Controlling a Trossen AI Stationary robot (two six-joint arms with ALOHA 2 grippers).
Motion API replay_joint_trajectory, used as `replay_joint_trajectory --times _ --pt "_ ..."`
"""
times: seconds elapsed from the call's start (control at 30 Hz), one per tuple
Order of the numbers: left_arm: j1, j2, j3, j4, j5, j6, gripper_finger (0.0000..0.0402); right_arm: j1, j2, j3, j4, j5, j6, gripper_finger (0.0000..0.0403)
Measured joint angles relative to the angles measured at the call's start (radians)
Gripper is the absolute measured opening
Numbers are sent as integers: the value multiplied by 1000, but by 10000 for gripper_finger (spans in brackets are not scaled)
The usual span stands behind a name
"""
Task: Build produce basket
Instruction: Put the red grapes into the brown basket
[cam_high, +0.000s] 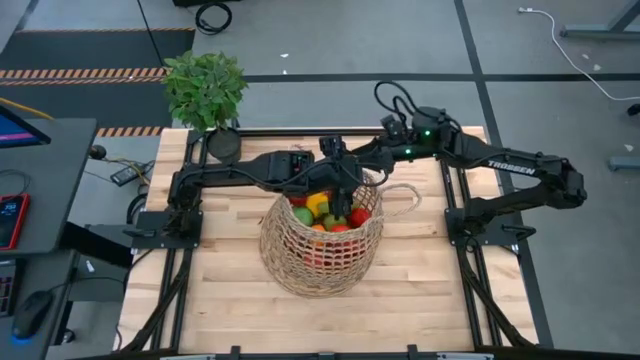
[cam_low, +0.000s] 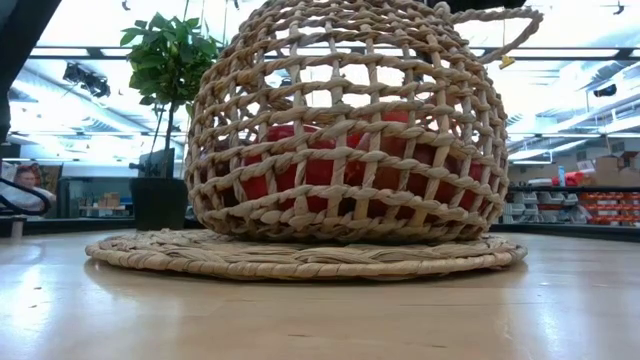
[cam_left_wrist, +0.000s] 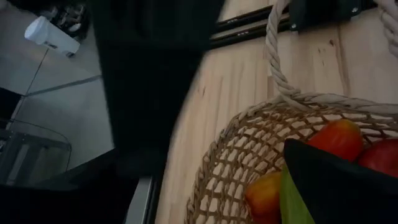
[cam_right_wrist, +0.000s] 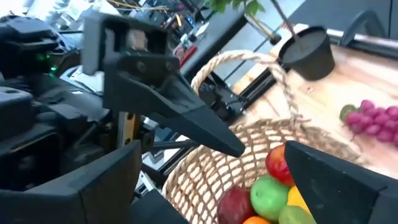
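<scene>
The tan wicker basket (cam_high: 322, 245) stands mid-table on its flat woven base (cam_low: 300, 258). Produce lies inside it: red, green, yellow and orange pieces (cam_high: 328, 212), which show red through the weave in the low view (cam_low: 330, 170). My left gripper (cam_high: 343, 186) hangs open over the far side of the basket's mouth, its fingers wide apart in the left wrist view (cam_left_wrist: 242, 155). My right gripper (cam_high: 373, 172) is open just right of it, above the far right rim (cam_right_wrist: 205, 186). Purple grapes (cam_right_wrist: 372, 120) lie on the table beyond the basket.
A black pot (cam_high: 222, 143) with a leafy green plant (cam_high: 205, 88) stands at the table's far left corner. One loop handle (cam_high: 402, 200) sticks out on the basket's right; another handle (cam_right_wrist: 249, 62) rises between the grippers and the pot. Bare wood lies near and left of the basket.
</scene>
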Motion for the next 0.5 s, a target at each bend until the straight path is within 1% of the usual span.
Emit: replay_joint_trajectory --times 0.17,0.27,0.33,0.5 --pt "-27 -3 0 -7 0 -37 389 -22 -24 0 -8 -12 -14 396" --pt "-43 -10 0 14 1 -61 389 -42 -45 1 -26 -89 -23 396" --pt "-47 -10 0 5 2 -79 389 -56 -62 1 -53 -116 -26 396" --pt "-42 -10 0 -31 0 -117 398 -89 -105 1 -89 -117 -25 396"
